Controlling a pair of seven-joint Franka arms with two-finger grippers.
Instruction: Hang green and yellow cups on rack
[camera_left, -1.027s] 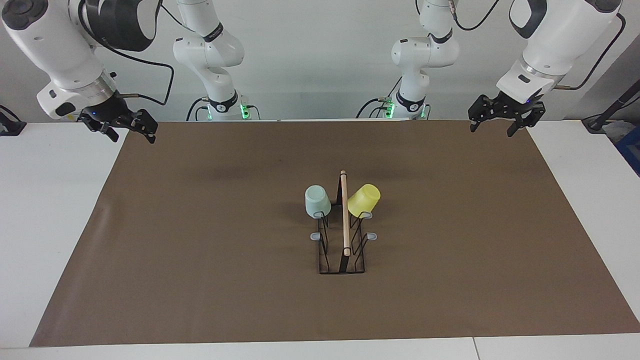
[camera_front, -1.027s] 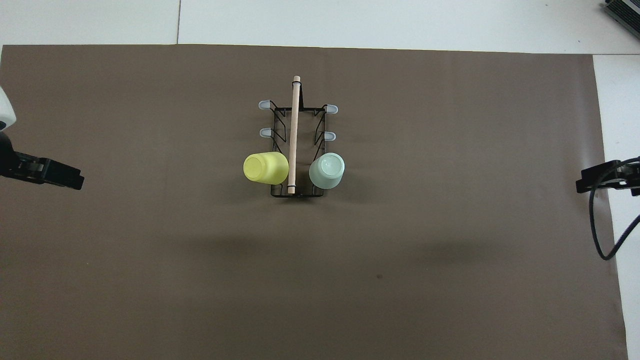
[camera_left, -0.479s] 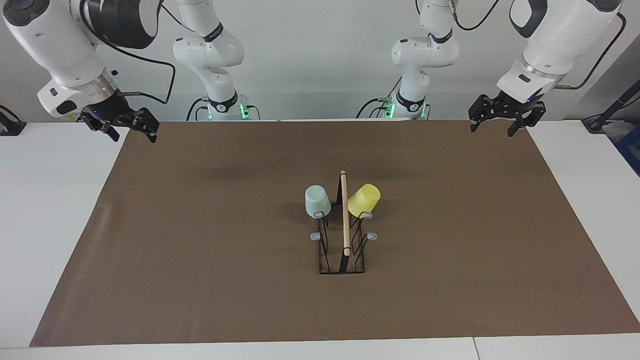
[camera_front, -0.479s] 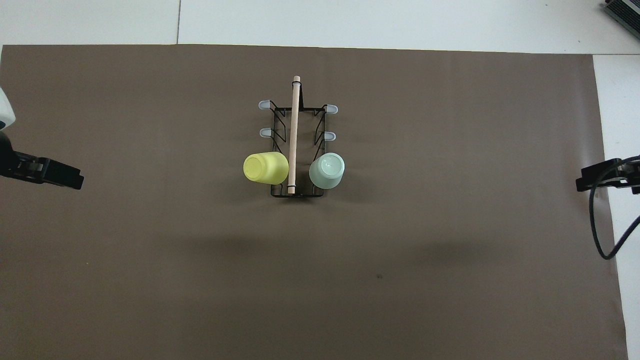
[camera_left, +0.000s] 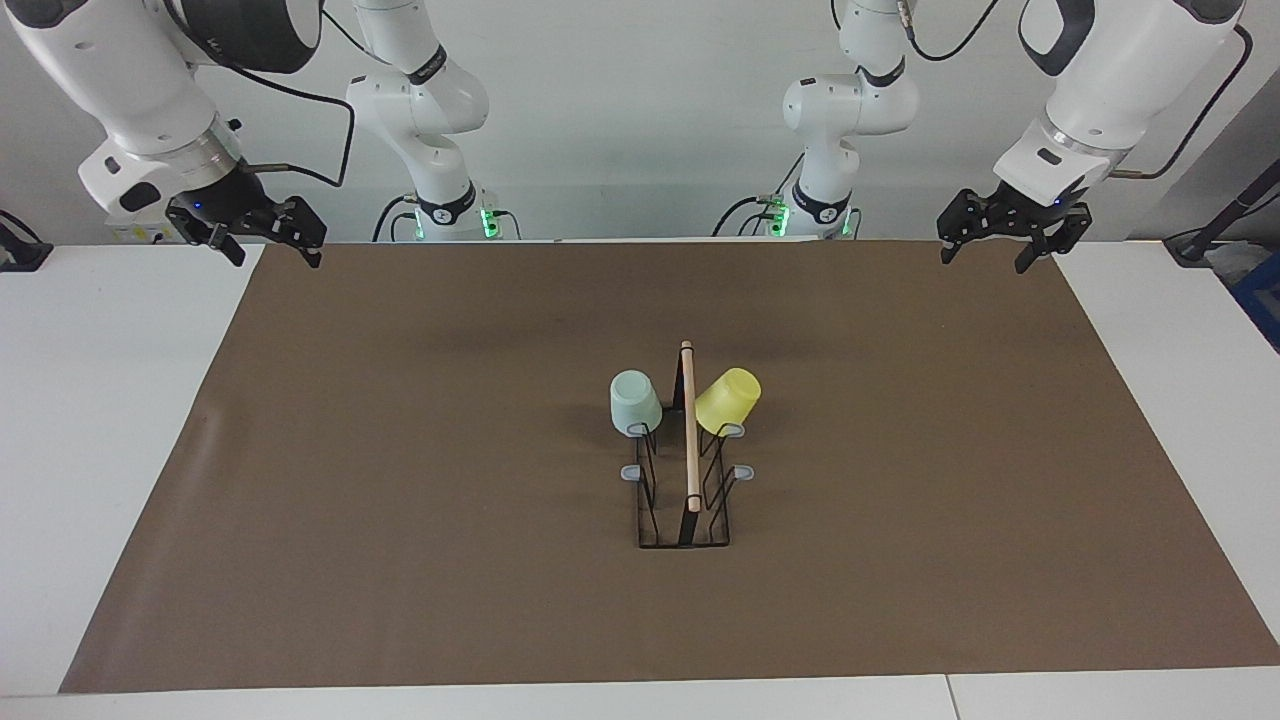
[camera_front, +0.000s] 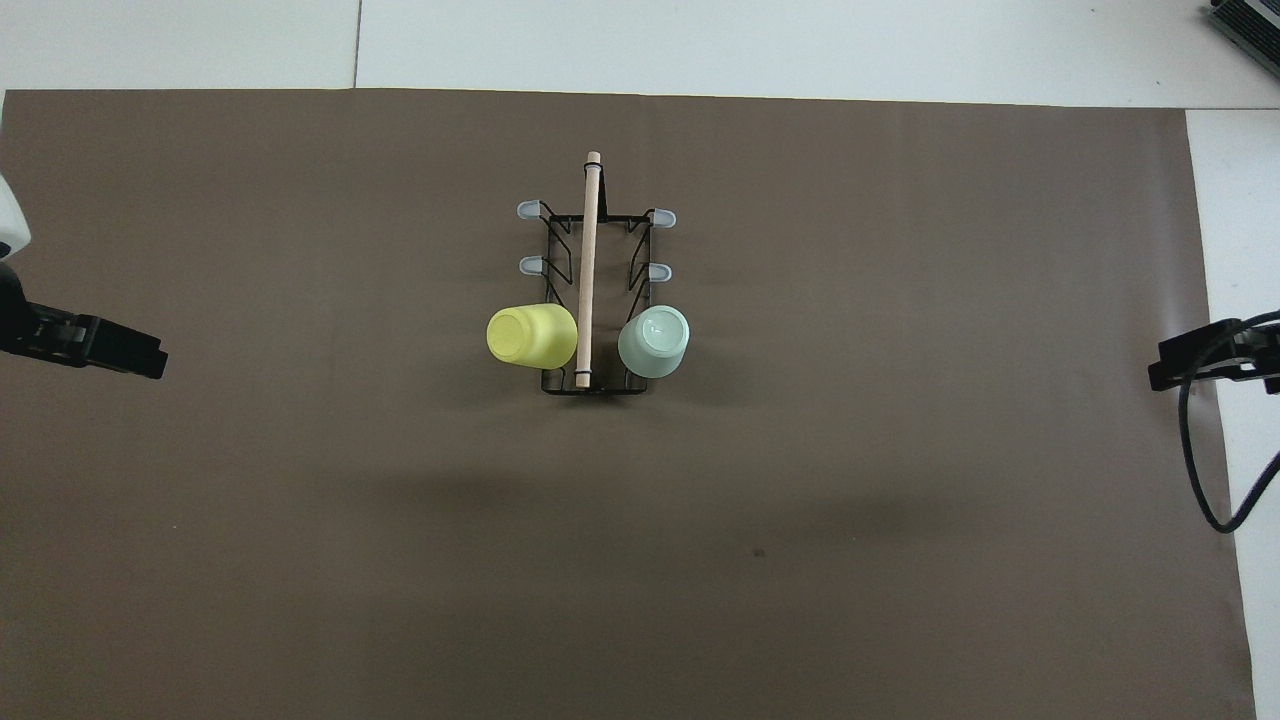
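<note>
The black wire rack (camera_left: 688, 528) with a wooden rod handle (camera_front: 588, 270) stands in the middle of the brown mat. The pale green cup (camera_left: 634, 400) and the yellow cup (camera_left: 727, 400) hang upside down on the two prongs nearest to the robots, one on each side of the rod. In the overhead view the yellow cup (camera_front: 531, 335) is toward the left arm's end and the green cup (camera_front: 654, 341) toward the right arm's. My left gripper (camera_left: 985, 258) and right gripper (camera_left: 277, 256) are open, empty and raised over the mat's side edges, well away from the rack.
The brown mat (camera_left: 400, 500) covers most of the white table (camera_left: 100, 450). Several grey-tipped prongs (camera_front: 527, 209) on the rack stand bare. A black cable (camera_front: 1195, 470) hangs by the right gripper (camera_front: 1175, 365). The left gripper (camera_front: 130, 350) shows at the mat's edge.
My right gripper has risen a little and moved in toward the middle of the table. The left gripper, the cups and the rack have not moved.
</note>
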